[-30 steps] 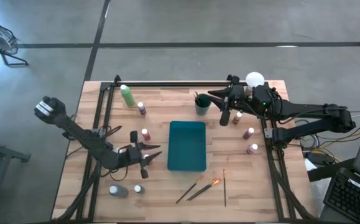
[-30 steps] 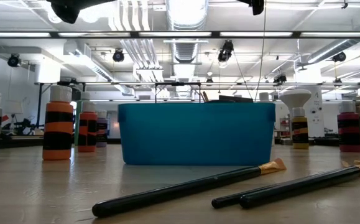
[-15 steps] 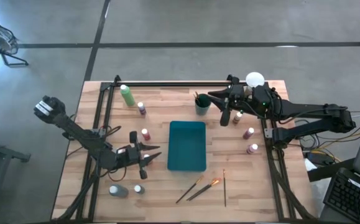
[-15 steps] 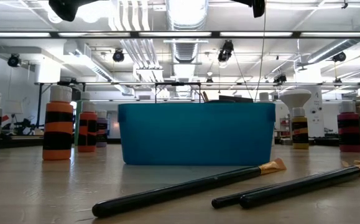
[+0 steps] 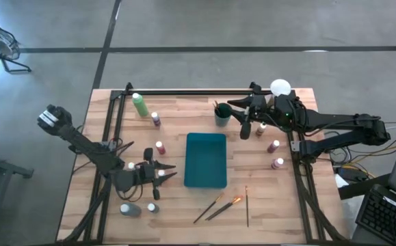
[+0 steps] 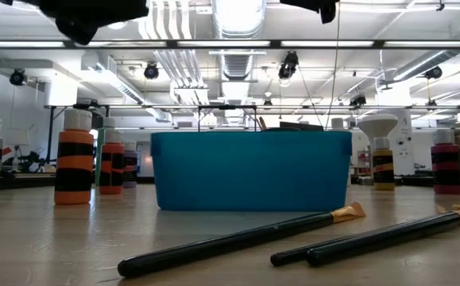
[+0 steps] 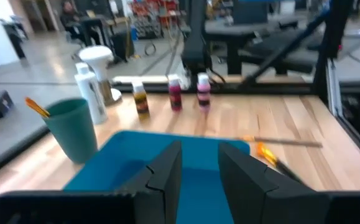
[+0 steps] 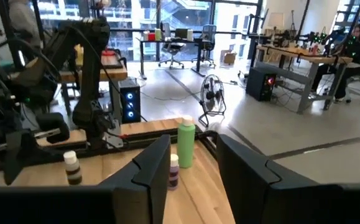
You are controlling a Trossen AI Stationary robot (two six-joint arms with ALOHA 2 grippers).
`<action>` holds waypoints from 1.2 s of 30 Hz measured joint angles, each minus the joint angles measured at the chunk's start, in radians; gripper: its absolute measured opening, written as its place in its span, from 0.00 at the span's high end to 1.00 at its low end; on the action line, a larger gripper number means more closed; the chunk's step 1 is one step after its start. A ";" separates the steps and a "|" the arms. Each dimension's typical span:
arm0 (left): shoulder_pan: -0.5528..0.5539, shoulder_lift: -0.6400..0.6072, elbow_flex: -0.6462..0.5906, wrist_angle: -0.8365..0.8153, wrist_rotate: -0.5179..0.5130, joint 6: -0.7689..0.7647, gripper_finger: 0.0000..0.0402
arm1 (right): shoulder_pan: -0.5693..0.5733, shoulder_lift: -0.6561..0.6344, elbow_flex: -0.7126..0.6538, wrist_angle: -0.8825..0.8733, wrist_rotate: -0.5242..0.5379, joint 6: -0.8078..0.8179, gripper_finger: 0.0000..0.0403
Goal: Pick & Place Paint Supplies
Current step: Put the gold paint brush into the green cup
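Small white-capped paint bottles stand upright on the wooden table. Several are left of the teal tray (image 5: pixel 206 160), and three (image 5: pixel 273 145) are at the right. A taller light-green bottle (image 5: pixel 139 104) stands at the far left. Thin brushes (image 5: pixel 218 205) lie flat near the front edge. My left gripper (image 5: pixel 167 172) hovers level, just left of the tray and pointing at it. It is open, with nothing between its fingers (image 7: pixel 167 174). My right gripper (image 5: pixel 237 113) hangs high beside a green cup (image 5: pixel 221 114). It is also open and holds nothing (image 8: pixel 192 180).
The green cup (image 7: pixel 73 127) holds a brush, and a white bottle (image 7: pixel 90 90) stands beside it. A white dome on a stand (image 5: pixel 280 87) is at the far right. Dark metal frame rails (image 5: pixel 115 130) run along both table sides. Two more bottles (image 5: pixel 130 209) stand at the near left.
My left gripper has sunk a little toward the table's near edge and has tipped. In the low view its dark body reaches farther into the picture from above. The bottles, brushes and tray have kept their places.
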State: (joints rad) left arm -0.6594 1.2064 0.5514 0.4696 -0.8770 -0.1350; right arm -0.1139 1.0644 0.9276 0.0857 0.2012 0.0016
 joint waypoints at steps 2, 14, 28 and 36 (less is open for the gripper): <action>0.000 0.000 0.000 -0.028 0.005 -0.026 0.73 | 0.000 0.007 0.000 -0.001 -0.001 0.009 0.67; -0.010 0.000 0.000 -0.045 0.007 -0.014 0.73 | 0.109 0.053 0.119 -0.533 0.082 0.165 0.70; -0.010 -0.001 0.000 -0.055 0.007 0.026 0.73 | 0.499 0.166 0.329 -1.204 0.217 0.917 0.74; -0.010 -0.001 0.000 -0.058 0.006 0.054 0.73 | 0.633 0.221 0.302 -1.259 0.217 1.346 0.68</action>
State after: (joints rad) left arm -0.6693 1.2057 0.5514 0.4118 -0.8711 -0.0807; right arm 0.5193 1.2855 1.2299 -1.1730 0.4183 1.3479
